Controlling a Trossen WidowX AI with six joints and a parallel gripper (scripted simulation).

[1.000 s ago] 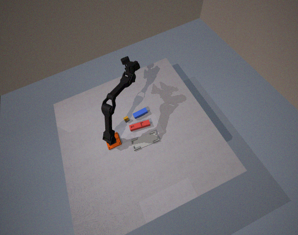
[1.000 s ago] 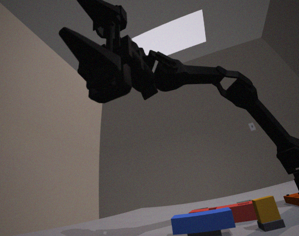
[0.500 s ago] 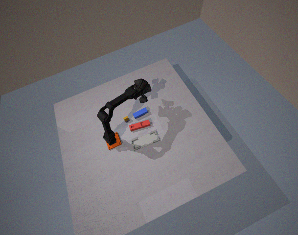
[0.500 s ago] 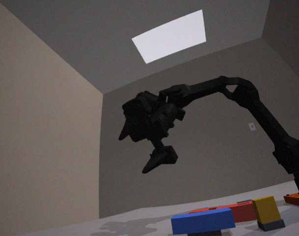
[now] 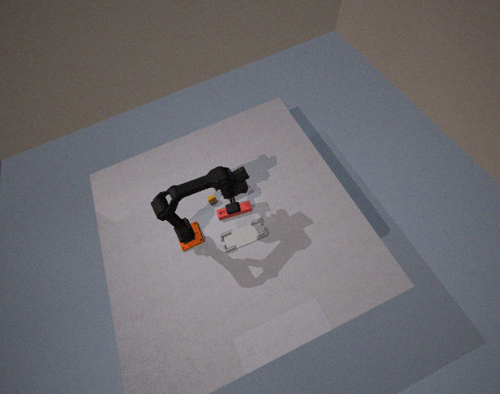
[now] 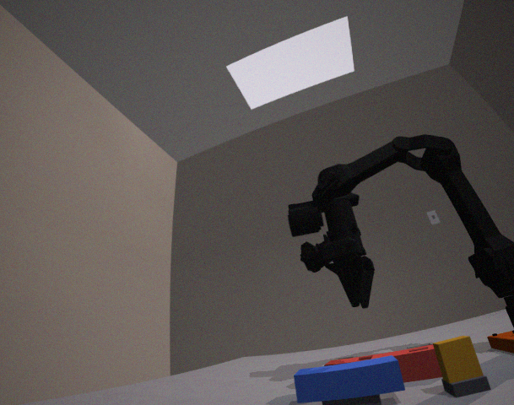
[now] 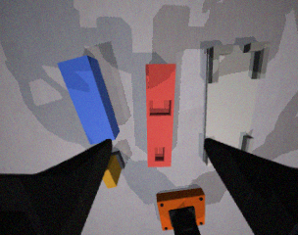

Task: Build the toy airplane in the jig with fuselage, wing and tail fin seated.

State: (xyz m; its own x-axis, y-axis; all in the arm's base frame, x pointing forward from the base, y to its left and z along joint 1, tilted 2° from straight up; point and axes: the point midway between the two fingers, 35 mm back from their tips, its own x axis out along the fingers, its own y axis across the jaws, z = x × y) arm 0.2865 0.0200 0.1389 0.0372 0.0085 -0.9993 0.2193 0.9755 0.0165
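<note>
From here, the pale jig cradle [image 5: 244, 236] [image 7: 230, 100] lies on the counter [image 5: 283, 313] [image 6: 196, 386] [image 7: 188, 88] with no fuselage in it. Just beside the cradle lies the red fuselage [image 5: 244, 207] [image 6: 418, 364] [image 7: 160, 85], its two top sockets unfilled. On the cradle's far side, past the fuselage, are the blue wing [image 6: 348, 380] [image 7: 87, 98] and the yellow tail fin [image 5: 211, 199] [image 6: 458, 359] [image 7: 111, 173]. The hand [image 5: 231, 208] [image 6: 360, 305] [image 7: 159, 142] hangs above the fuselage, fingers wide apart, gripping nothing.

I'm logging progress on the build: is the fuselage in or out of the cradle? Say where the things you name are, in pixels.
Out. The red fuselage [image 5: 221, 214] [image 6: 420, 364] [image 7: 160, 129] lies on the table beside the pale cradle [image 5: 244, 236] [image 7: 230, 105].
</note>
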